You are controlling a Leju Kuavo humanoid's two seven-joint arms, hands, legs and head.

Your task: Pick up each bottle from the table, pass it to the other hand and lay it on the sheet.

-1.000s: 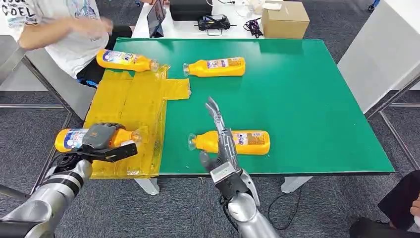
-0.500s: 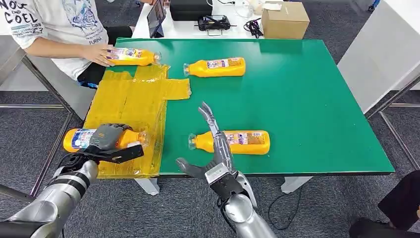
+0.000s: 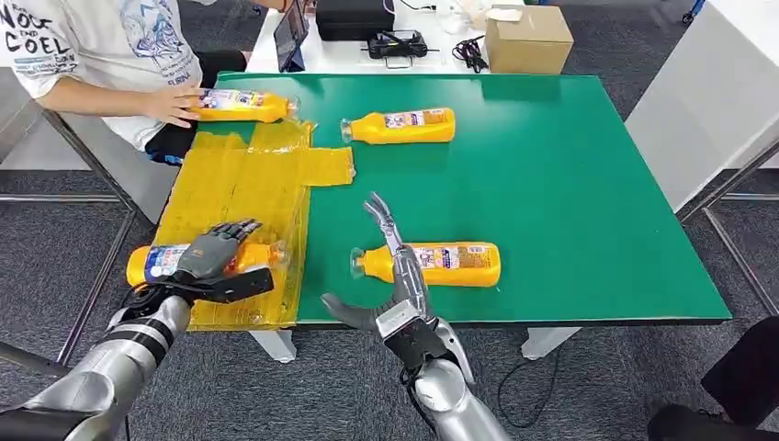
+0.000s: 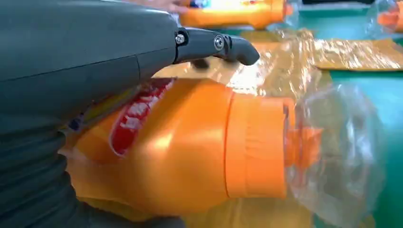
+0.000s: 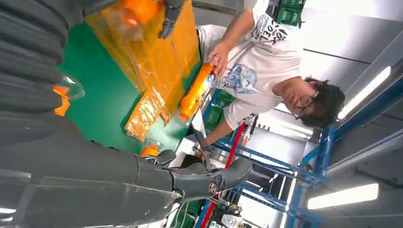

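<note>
My left hand (image 3: 213, 261) has opened and let go of an orange bottle (image 3: 158, 263) that lies on its side on the near left part of the yellow sheet (image 3: 243, 184). The fingers lie fairly straight over the bottle's top and the thumb is at its near side. Up close, the bottle (image 4: 190, 147) lies against the palm, its clear cap towards the green table. My right hand (image 3: 393, 287) is open with spread fingers at the table's near edge, beside the cap end of a second lying bottle (image 3: 441, 264) and not gripping it. A third bottle (image 3: 401, 125) lies further back.
A person at the far left rests a hand (image 3: 172, 105) on another bottle (image 3: 243, 105) at the sheet's far edge. The sheet (image 5: 152, 61) and that person (image 5: 256, 76) also appear from the right wrist. A cardboard box (image 3: 526, 37) and cables sit on the white table behind.
My left hand carried its bottle to the right, further over the sheet, and its fingers straightened. My right hand sank only slightly and stayed open. The person put a hand on the far bottle.
</note>
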